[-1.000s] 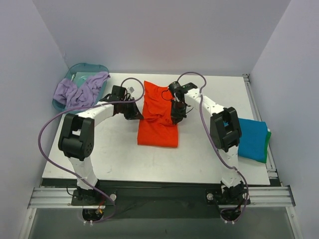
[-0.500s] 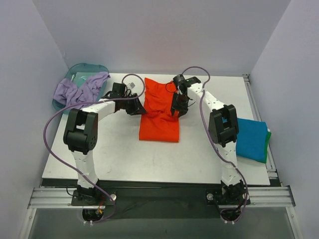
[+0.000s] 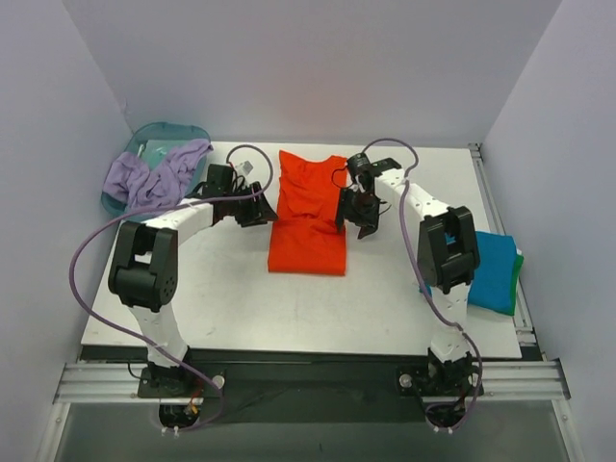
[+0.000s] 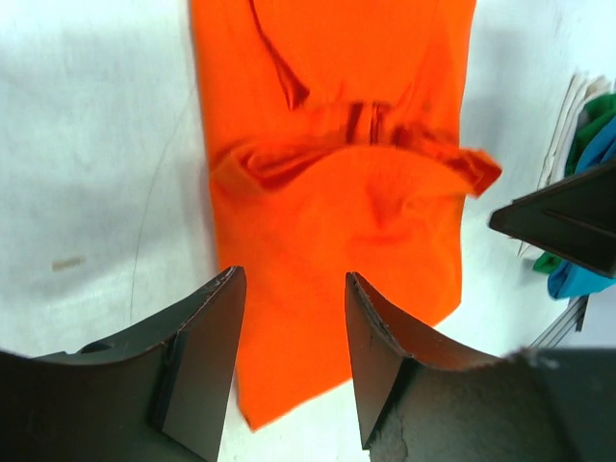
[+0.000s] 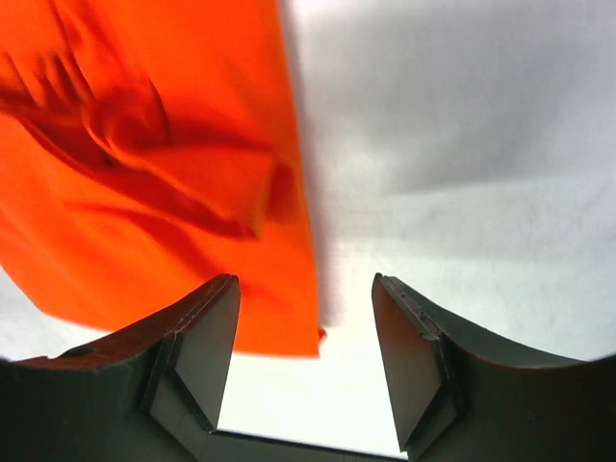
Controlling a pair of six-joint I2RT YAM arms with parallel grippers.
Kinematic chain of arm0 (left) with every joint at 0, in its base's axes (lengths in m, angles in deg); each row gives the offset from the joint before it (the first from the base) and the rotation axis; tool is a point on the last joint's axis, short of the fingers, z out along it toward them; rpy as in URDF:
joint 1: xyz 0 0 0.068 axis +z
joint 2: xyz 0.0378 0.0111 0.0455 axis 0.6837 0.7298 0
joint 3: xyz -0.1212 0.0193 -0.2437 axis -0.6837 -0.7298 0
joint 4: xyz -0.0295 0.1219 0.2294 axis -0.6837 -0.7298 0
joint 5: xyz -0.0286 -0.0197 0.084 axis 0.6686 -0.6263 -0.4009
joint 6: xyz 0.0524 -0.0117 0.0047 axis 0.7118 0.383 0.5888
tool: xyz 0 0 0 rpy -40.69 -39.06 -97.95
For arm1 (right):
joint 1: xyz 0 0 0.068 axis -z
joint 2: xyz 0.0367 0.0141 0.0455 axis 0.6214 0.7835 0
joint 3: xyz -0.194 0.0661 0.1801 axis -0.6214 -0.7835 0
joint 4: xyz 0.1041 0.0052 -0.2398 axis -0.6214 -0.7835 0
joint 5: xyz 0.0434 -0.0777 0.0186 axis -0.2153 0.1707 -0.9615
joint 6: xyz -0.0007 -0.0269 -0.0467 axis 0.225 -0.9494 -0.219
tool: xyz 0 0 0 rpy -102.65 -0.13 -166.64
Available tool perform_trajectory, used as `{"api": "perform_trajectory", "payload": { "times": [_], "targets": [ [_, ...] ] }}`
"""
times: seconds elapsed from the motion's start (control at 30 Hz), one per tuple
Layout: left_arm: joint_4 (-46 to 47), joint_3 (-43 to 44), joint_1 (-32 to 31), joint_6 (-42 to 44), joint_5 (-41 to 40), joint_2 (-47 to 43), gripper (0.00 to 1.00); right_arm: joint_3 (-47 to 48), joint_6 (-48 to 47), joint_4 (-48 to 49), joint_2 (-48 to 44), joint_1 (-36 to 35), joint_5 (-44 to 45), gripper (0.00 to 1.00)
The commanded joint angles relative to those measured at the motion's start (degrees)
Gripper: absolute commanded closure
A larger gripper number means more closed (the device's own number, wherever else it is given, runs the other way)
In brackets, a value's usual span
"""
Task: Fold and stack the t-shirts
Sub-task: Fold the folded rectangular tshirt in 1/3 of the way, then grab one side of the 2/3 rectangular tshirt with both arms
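Folding the bright orange-red cloth t-shirt (image 3: 308, 217) is the step in hand. The left end effector (image 3: 256, 206) and right end effector (image 3: 360, 218) flank it, both released and empty. The next move probably calls for gripping one end to fold it again.

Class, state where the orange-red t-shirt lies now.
In the top view, the orange-red t-shirt lies central on the table, toward its far edge, between the left gripper and the right gripper.

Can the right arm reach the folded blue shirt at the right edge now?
Probably yes: the right gripper is open and empty, nothing lies on the blue shirt, though its elbow sits beside it.
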Motion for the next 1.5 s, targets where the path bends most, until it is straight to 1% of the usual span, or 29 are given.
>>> {"api": "perform_trajectory", "payload": {
  "times": [0.0,0.03,0.13,0.2,0.37,0.6,0.93,1.03,1.27,1.47],
  "targets": [
    [-0.8,-3.9,0.1,3.0,1.1,-6.0,0.44,-8.1,0.6,1.9,-9.5,-0.4,-2.1,0.43],
    [-1.2,-6.3,0.0,3.4,1.6,-6.8,0.44,-10.2,0.8,3.7,-12.0,-0.6,-2.5,0.43],
    [-1.7,-11.4,-0.1,3.8,1.7,-9.5,0.44,-18.4,2.0,6.4,-15.6,-1.7,-4.0,0.44],
    [-1.6,-13.6,-0.2,3.9,1.6,-11.1,0.44,-23.3,2.9,7.7,-16.5,-2.2,-4.9,0.47],
    [-2.7,-18.1,-0.5,4.4,1.1,-13.5,0.44,-28.7,4.7,11.3,-17.4,-4.2,-6.7,0.51],
    [-3.4,-20.7,-1.0,4.9,0.6,-15.1,0.44,-29.8,5.6,12.5,-15.6,-6.1,-6.3,0.53],
    [-2.5,-21.3,-2.2,4.5,1.8,-14.6,0.43,-30.7,6.0,12.7,-13.4,-6.2,-4.6,0.60],
    [-2.5,-21.3,-2.4,4.3,2.0,-14.4,0.43,-31.0,5.7,12.7,-12.9,-6.2,-4.2,0.62],
    [-2.9,-20.7,-3.4,4.2,1.2,-12.6,0.42,-31.3,5.7,12.7,-11.6,-6.2,-4.0,0.74],
    [-3.4,-20.3,-4.5,4.1,1.7,-10.5,0.42,-31.2,6.0,12.6,-11.3,-6.1,-4.1,0.79]
  ]
}}
